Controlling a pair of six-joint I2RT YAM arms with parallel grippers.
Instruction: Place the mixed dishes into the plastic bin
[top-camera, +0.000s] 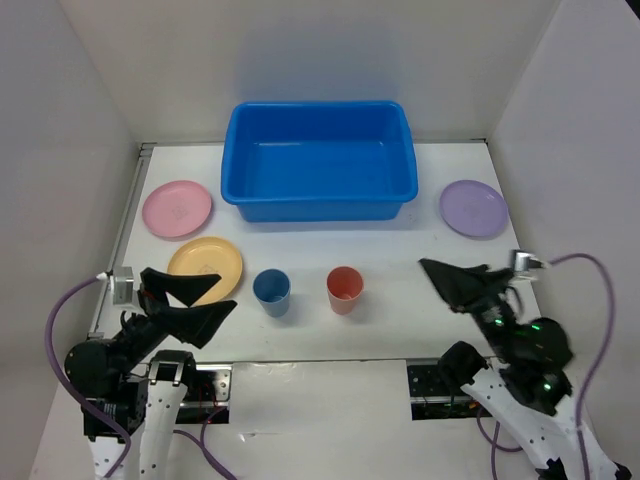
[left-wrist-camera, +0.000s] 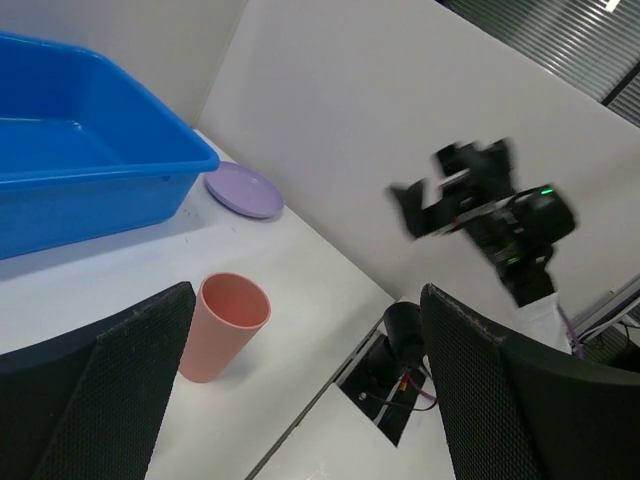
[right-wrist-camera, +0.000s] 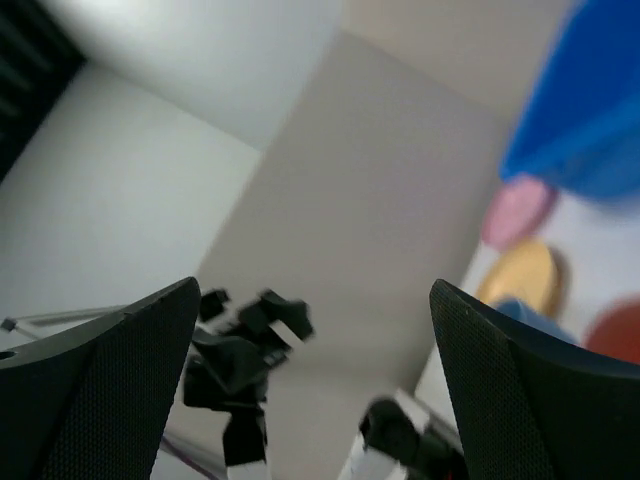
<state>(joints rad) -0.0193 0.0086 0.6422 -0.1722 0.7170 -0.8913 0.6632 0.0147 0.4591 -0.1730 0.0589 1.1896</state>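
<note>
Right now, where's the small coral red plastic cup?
Top view: the coral red cup stands centrally, right of the small blue plastic cup, in front of the blue plastic bin.

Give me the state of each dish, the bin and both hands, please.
blue bin: upright, empty.
pink plate: flat on table.
yellow plate: flat on table.
lilac plate: flat on table.
blue cup: upright, on table.
coral cup: upright, on table.
left hand: open, empty.
right hand: open, empty.

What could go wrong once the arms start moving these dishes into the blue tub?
The blue cup and coral cup stand upright near each other; reaching for one might tip the other. The yellow plate lies flat, so a grip may slip off its rim. The plastic bin has high walls; a carried dish could clip them.
</note>
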